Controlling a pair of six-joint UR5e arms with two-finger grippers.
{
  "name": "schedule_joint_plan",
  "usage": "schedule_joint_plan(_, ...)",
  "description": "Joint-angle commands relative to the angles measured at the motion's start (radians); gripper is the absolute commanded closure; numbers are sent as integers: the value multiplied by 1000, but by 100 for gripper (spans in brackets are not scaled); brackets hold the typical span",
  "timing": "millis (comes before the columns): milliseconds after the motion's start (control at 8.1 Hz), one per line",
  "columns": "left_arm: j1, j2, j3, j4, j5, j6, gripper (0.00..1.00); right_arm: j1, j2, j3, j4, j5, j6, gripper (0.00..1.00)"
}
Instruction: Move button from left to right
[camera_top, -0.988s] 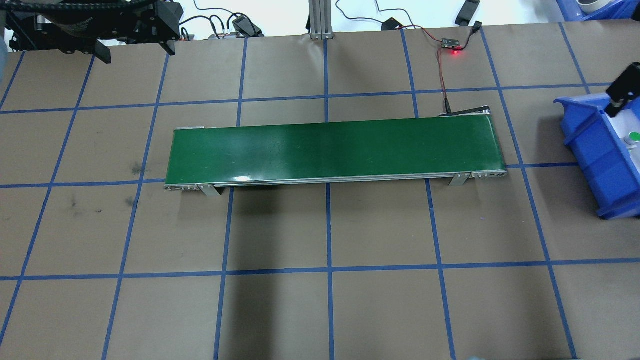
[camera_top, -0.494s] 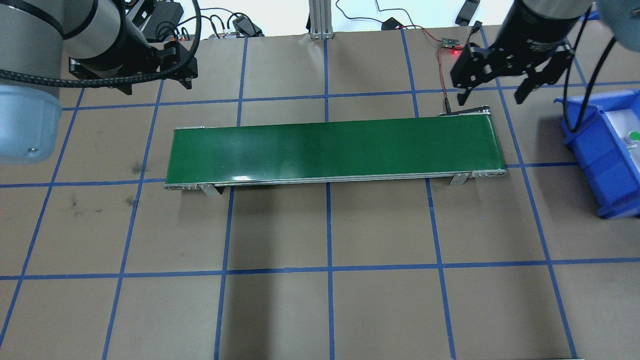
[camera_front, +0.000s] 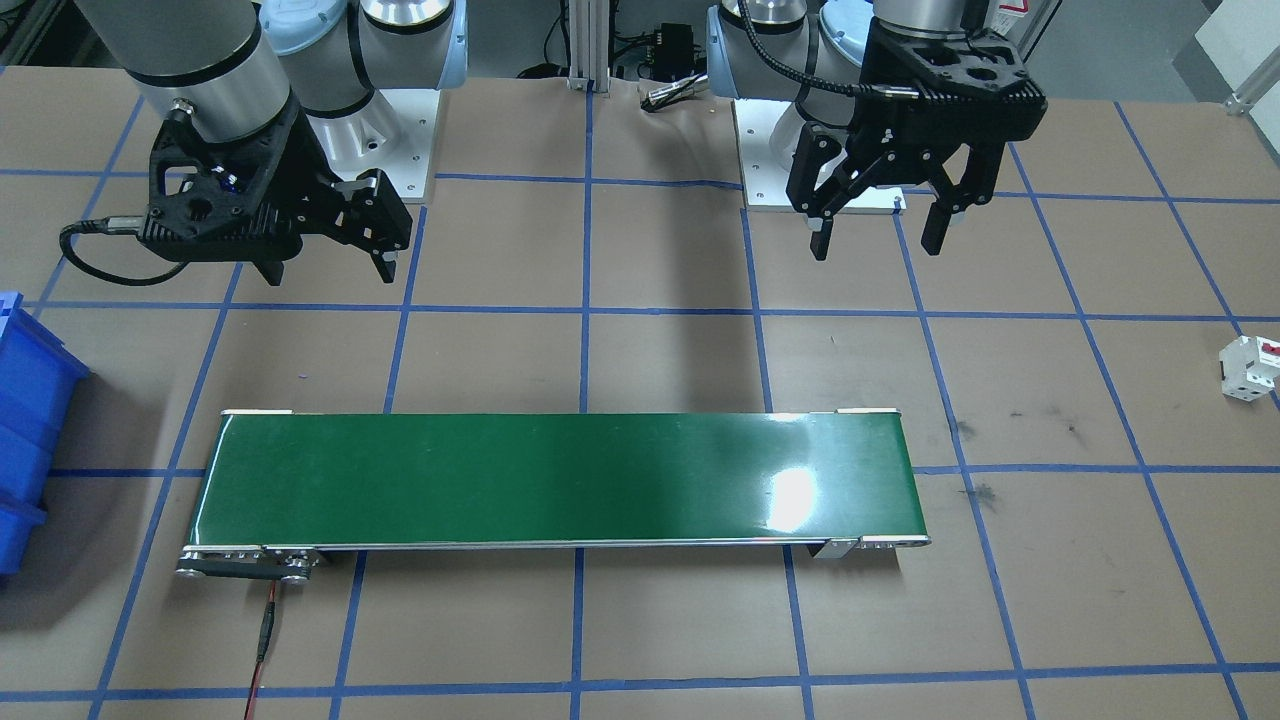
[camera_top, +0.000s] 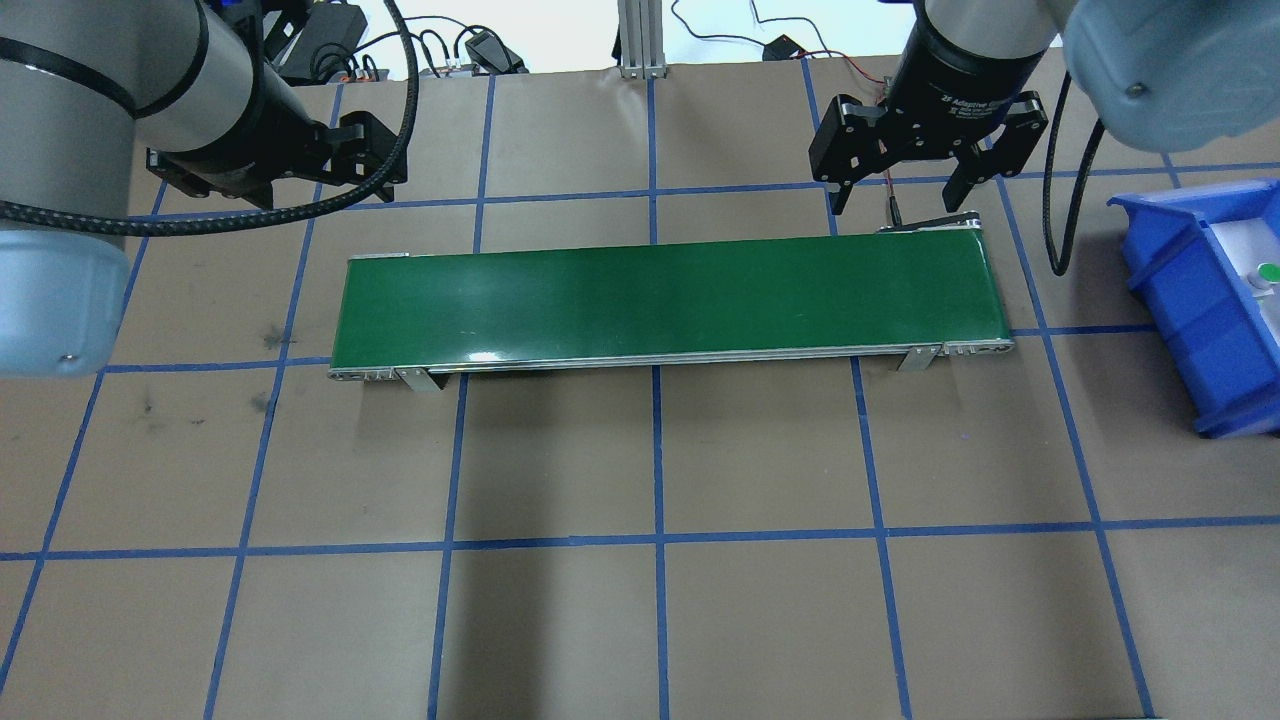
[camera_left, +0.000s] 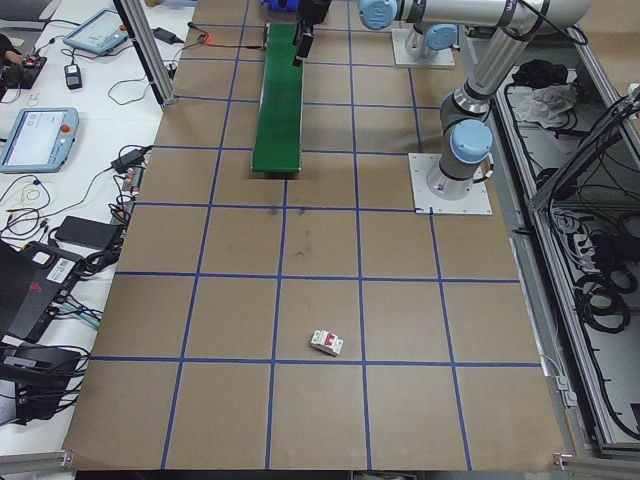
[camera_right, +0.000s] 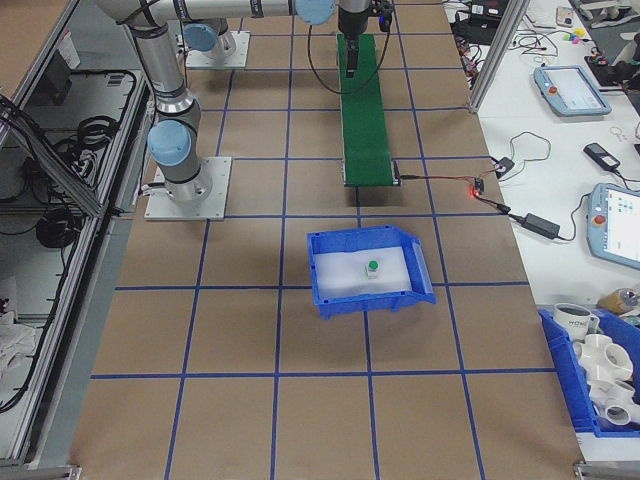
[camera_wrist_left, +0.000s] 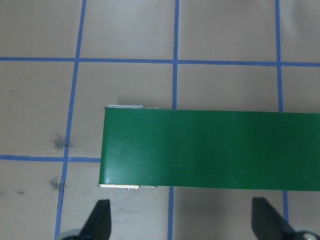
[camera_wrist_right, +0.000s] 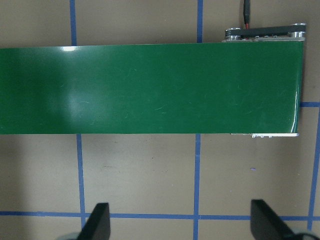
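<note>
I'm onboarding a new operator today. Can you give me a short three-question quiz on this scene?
1. Where does the button sit?
2. True or false: the left gripper holds a part.
3. What lies on the conveyor belt: A) the white block, B) the button, C) nothing?

Key:
1. In the blue bin.
2. False; it is open and empty, like the right gripper.
3. C.

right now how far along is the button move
Done, by the look of it: the button sits in the blue bin on the robot's right. In hand: nothing. The left gripper and right gripper are both open and empty, near the conveyor. Left: probably only parking the arms.
</note>
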Motion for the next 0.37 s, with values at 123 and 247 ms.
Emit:
schedule_joint_plan(123, 10, -5, 2, -8, -36, 6, 0, 1, 3, 1, 3, -10, -3, 0)
schedule_joint_plan(247, 13, -12, 2, -41, -36, 5, 0, 1, 3, 1, 5, -10, -6, 0)
